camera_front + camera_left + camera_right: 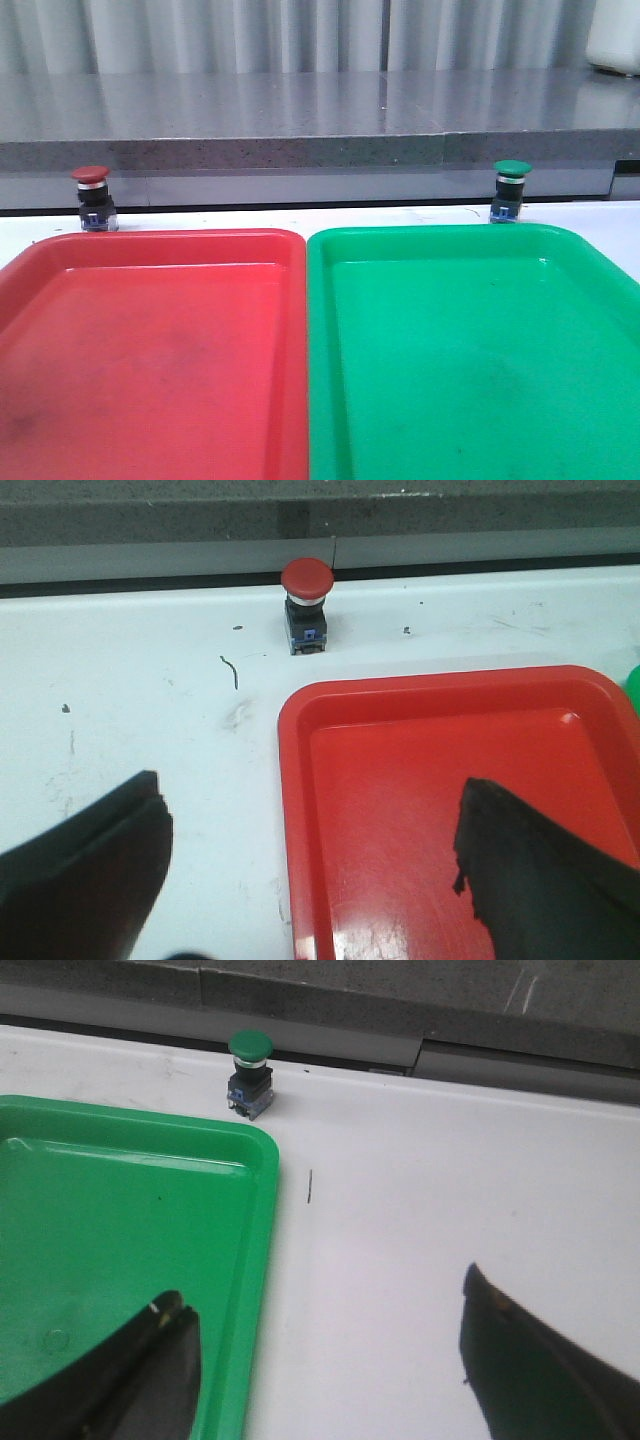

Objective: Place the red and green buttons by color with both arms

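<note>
White tabletop [400, 215] carries a red tray [150, 350] and a green tray [480, 350] side by side. Beyond each tray's far rim stands its matching button, red button [92, 198] and green button [510, 190], both upright on the table. Left gripper [310, 870] and right gripper [325, 1360] each hang with jaws wide apart, holding nothing.

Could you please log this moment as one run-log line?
red button: on table behind red tray | green button: behind green tray | left gripper, right gripper: open, empty
</note>
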`<state>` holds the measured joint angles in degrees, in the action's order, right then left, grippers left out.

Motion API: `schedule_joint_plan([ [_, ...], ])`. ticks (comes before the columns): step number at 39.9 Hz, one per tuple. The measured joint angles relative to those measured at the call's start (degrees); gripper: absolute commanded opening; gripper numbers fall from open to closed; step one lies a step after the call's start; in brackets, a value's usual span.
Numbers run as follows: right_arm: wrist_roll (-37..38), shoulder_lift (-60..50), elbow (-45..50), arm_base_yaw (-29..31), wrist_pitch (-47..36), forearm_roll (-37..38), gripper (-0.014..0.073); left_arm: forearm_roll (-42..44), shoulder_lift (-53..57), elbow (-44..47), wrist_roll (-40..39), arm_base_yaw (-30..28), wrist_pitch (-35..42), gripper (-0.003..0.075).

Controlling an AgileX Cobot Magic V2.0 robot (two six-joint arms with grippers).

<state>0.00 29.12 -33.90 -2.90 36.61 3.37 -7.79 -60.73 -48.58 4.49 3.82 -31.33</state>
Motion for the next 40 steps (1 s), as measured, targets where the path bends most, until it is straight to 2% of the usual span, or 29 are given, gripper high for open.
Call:
schedule_joint_plan([
  [25, 0.0, 0.0, 0.0, 0.0, 0.1, 0.0, 0.0559, -0.1, -37.8, -24.2, 0.0, 0.4, 0.8, 0.0566],
  [40, 0.0, 0.0, 0.0, 0.0, 0.1, 0.0, 0.0559, -0.1, -54.9, -38.3, 0.0, 0.4, 1.6, 0.0566],
])
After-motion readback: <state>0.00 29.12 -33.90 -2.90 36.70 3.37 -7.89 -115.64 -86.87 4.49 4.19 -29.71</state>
